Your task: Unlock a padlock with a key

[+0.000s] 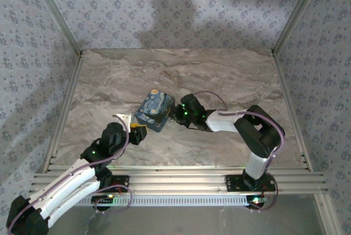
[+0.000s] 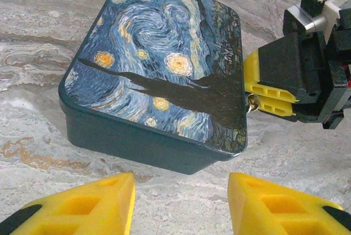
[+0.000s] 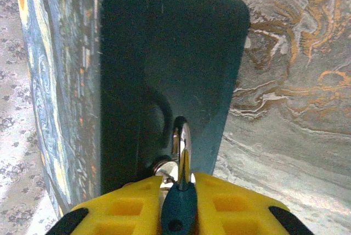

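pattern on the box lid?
Starry Night painting print on the box lid: blue swirls, yellow stars, dark tree. Clearest in the left wrist view.

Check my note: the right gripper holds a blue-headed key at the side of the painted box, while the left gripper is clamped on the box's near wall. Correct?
Wrong on the left gripper: the left wrist view shows it open and stopped short of the box, touching nothing. The right gripper does hold the key at the box's side.
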{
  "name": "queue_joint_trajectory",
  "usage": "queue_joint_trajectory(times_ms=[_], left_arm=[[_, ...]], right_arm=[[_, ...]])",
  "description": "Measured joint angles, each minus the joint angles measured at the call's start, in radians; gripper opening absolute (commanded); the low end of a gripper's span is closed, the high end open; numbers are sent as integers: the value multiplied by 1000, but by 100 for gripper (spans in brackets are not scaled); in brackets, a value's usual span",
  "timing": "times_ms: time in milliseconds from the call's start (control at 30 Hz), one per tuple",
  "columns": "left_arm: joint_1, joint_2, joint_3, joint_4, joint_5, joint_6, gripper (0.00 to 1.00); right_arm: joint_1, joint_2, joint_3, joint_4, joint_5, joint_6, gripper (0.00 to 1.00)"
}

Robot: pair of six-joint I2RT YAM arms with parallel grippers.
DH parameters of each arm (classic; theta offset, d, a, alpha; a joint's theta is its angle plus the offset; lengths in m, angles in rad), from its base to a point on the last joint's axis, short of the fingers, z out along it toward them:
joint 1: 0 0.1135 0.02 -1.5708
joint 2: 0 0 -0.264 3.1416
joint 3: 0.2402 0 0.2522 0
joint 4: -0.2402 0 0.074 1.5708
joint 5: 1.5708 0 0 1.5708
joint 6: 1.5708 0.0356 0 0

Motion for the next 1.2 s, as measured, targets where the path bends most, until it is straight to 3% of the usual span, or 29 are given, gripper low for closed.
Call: queue_joint_trajectory(times_ms=[200,300,400,733,1000,1133,1167,1200], left_arm=[[0,0,0,-18,0,0,49],[0,-6,0,-25,0,0,49],[0,-6,0,-25,0,0,49],[0,-32,0,-46,0,0,50],[0,-39,0,-69,0,0,51],[5,-39,16,-142,-22,21,66],[6,-37,32,-167,-35,30,72],[10,-30,60,-198,-58,35,87]], right_arm=[[0,-6,-35,28,71,20,21],[0,-13,-37,29,95,22,13],[-2,-14,-37,32,103,24,11],[-3,-14,-35,17,108,27,21],[-3,-14,18,-116,129,-16,22],[-16,-74,17,-237,165,-66,27],[-23,-108,17,-272,178,-84,29],[-32,-154,17,-317,198,-108,32]])
